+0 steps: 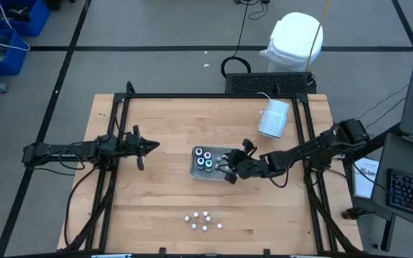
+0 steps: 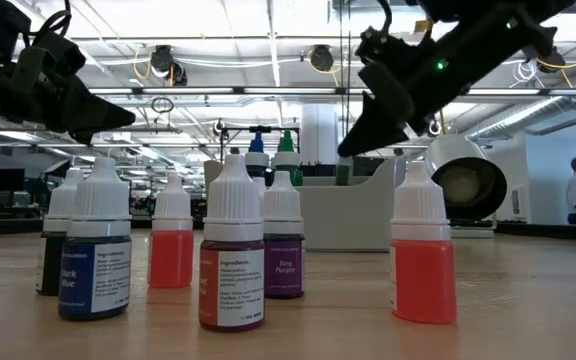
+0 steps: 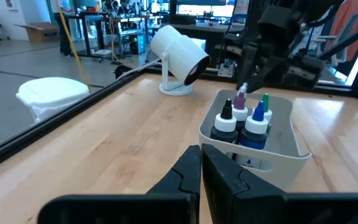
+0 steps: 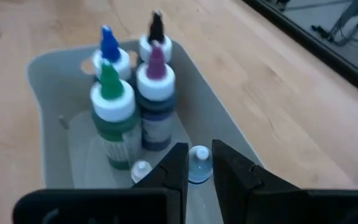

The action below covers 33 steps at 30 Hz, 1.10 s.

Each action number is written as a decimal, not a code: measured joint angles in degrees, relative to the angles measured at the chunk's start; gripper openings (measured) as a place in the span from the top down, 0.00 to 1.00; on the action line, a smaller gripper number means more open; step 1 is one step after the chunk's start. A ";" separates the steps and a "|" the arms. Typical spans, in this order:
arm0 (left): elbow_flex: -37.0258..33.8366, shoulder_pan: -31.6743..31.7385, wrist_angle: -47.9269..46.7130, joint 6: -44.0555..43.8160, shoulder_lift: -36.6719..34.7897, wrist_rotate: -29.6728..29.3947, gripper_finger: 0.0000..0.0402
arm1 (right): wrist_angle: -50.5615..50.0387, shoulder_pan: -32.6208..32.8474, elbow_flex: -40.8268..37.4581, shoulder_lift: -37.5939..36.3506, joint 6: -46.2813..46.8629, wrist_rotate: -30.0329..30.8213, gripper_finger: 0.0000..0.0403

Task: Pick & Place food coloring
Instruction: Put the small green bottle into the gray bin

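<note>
Presently, by item, with clock directions read from the table centre in the overhead view:

Tray: grey rectangular plastic, near the centre of the wooden table. Holds four larger food coloring bottles standing upright in a tight cluster; tips are blue, black, purple and green. A smaller white-capped bottle lies on the tray floor beside them.

Right gripper: at the tray's 3 o'clock edge, reaching in from the right. Its fingers are nearly closed, pinching a tiny white-capped bottle just above the tray floor, close to the green-tipped bottle.

Small bottles: six or so white-capped ones, upright in a loose group at 6 o'clock, well apart from the tray. Fill colours seen at table height include red, dark blue and purple.

Left gripper: at 9 o'clock, off the table surface, well apart from the tray; fingers pressed together, holding nothing.

White cylinder: at 1 o'clock, on a small stand, tipped towards horizontal.
</note>
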 joint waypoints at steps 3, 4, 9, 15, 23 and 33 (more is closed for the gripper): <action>0.00 0.00 0.21 0.68 0.02 -0.04 0.95 | 0.48 -0.52 -0.48 0.34 1.43 -0.04 0.89; 0.00 0.00 0.31 0.74 0.00 -0.12 0.95 | 1.41 -0.71 -0.47 0.83 1.40 -0.46 0.89; 0.00 0.00 0.89 0.81 0.01 -1.60 0.95 | 5.62 -1.66 0.04 4.82 -0.40 -4.53 0.89; 0.00 0.00 1.37 0.81 0.02 -1.66 0.95 | 3.20 -2.00 1.46 8.38 2.37 -2.53 0.89; 0.00 0.00 1.28 0.83 0.01 -1.66 0.95 | 2.62 -2.04 1.46 8.44 2.88 -2.78 0.89; 0.00 0.00 1.32 0.72 0.01 -1.64 0.95 | 2.66 -2.39 1.55 8.96 2.31 -4.24 0.89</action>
